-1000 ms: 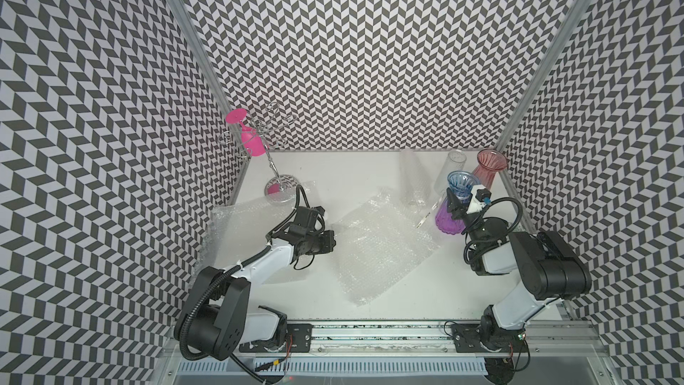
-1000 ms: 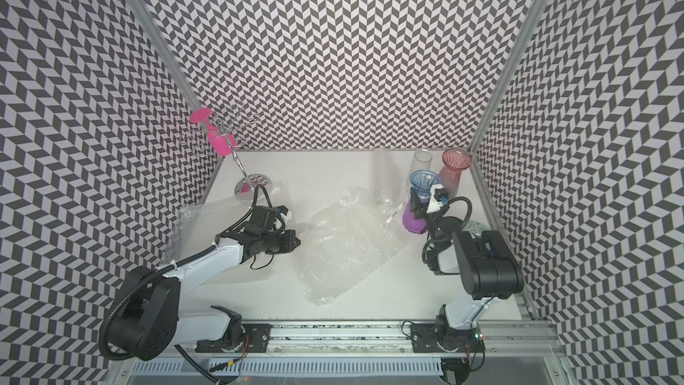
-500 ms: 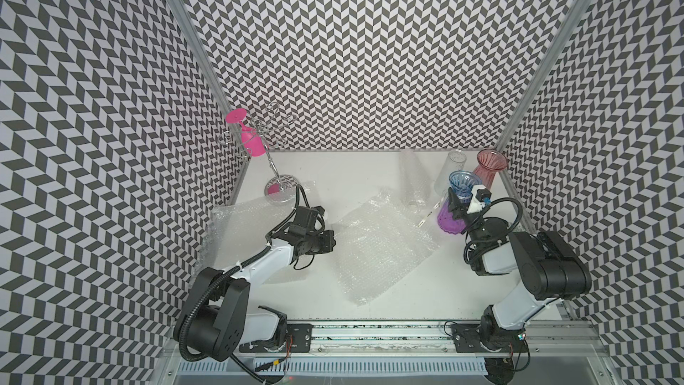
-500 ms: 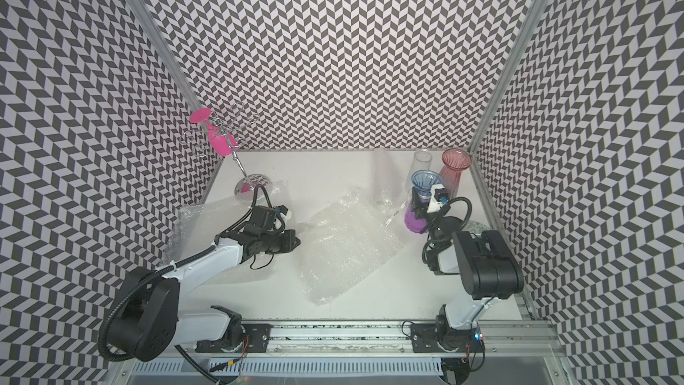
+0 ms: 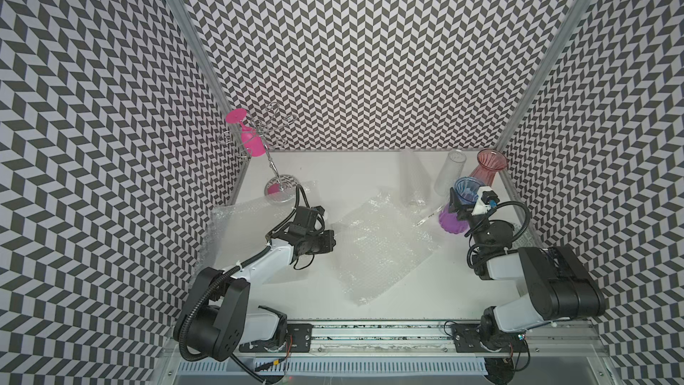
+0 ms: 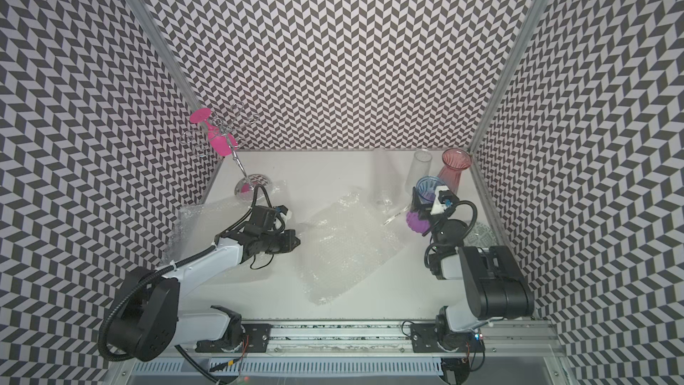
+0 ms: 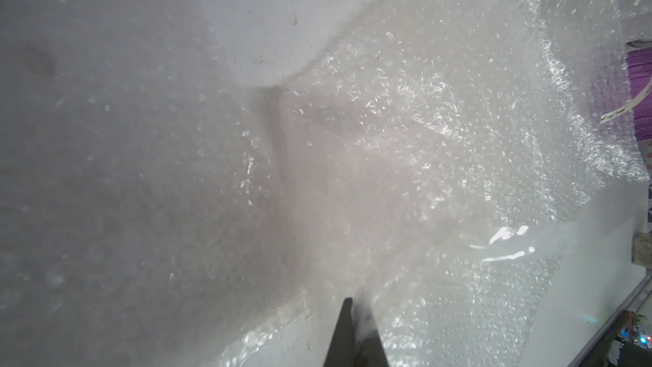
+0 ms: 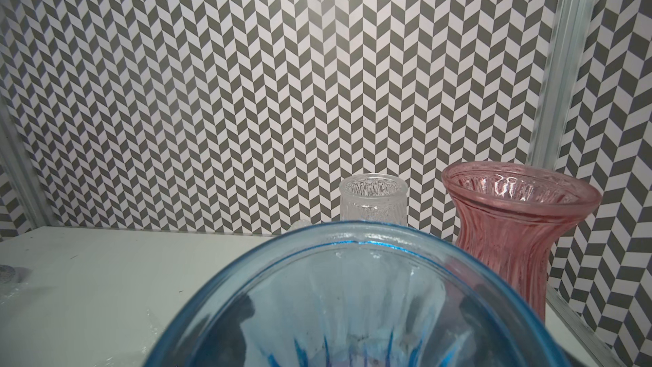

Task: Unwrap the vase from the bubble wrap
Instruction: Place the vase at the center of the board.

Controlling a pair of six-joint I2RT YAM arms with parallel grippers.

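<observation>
Top views both show the front rail nearest, carrying the two arm bases. Beyond it lies the white table.

Item one. The bubble wrap, a crinkled clear sheet, lies open and flat near the middle of the table. A second sheet lies along the left side, partly under the left arm.

Item two. The left gripper sits low at the left corner of the central sheet. In the left wrist view one dark fingertip shows, with a ridge of the wrap running up to it. The jaws are closed, pinching the sheet's edge.

Item three. The right gripper stands further back on the right. Its jaws stand either side of the neck of the vase, which is blue at the mouth and purple at the bulb. The vase is bare and stands just beside the sheet's right corner, with a white strip lying by it. Whether the jaws press on the glass cannot be told. The right wrist view shows the blue rim close up.

Item four. Behind the vase stand a clear cylinder vase and a pink vase, both upright, with a clear cone to their left.

Item five. At the far left corner a wire rack holds a pink goblet, which hangs inverted.
</observation>
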